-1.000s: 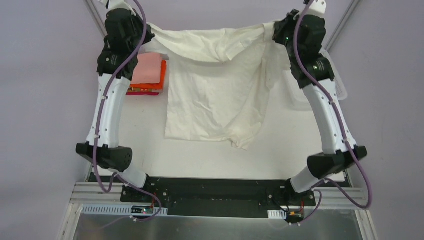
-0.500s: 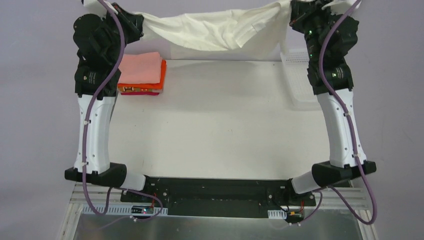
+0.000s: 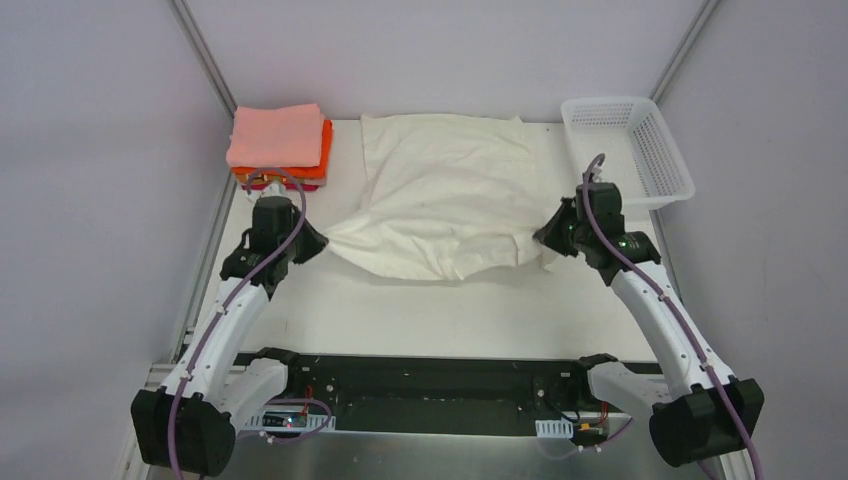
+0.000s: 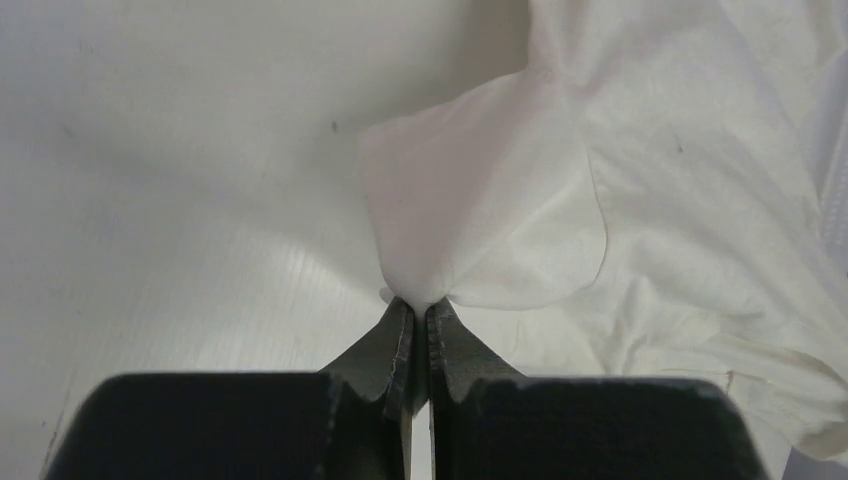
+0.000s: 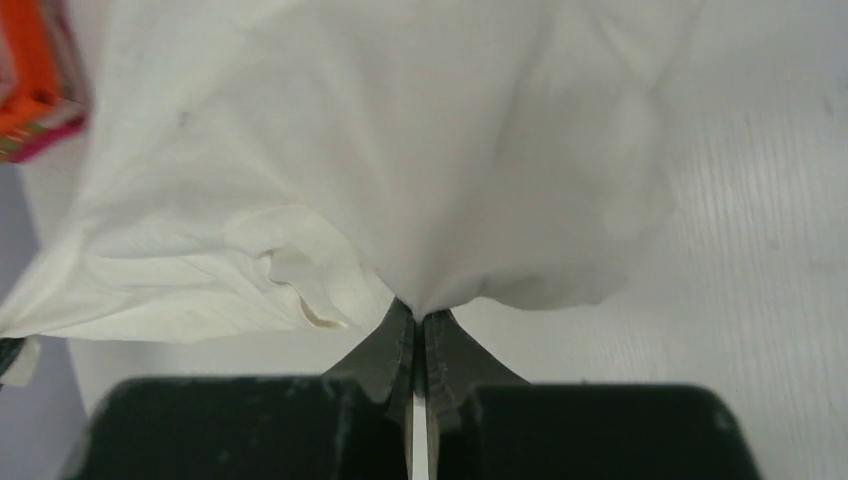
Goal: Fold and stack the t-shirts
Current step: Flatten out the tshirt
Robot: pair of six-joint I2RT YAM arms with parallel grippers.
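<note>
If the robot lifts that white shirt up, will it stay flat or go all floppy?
Probably floppy: the white shirt puckers where the left fingers pinch it. Probably light too: it lies in thin, soft wrinkles.

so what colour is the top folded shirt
The top folded shirt is salmon pink; top external view.

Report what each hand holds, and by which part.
Both hold the cream-white t-shirt: the left hand pinches its near left corner, the right hand its near right corner.
</note>
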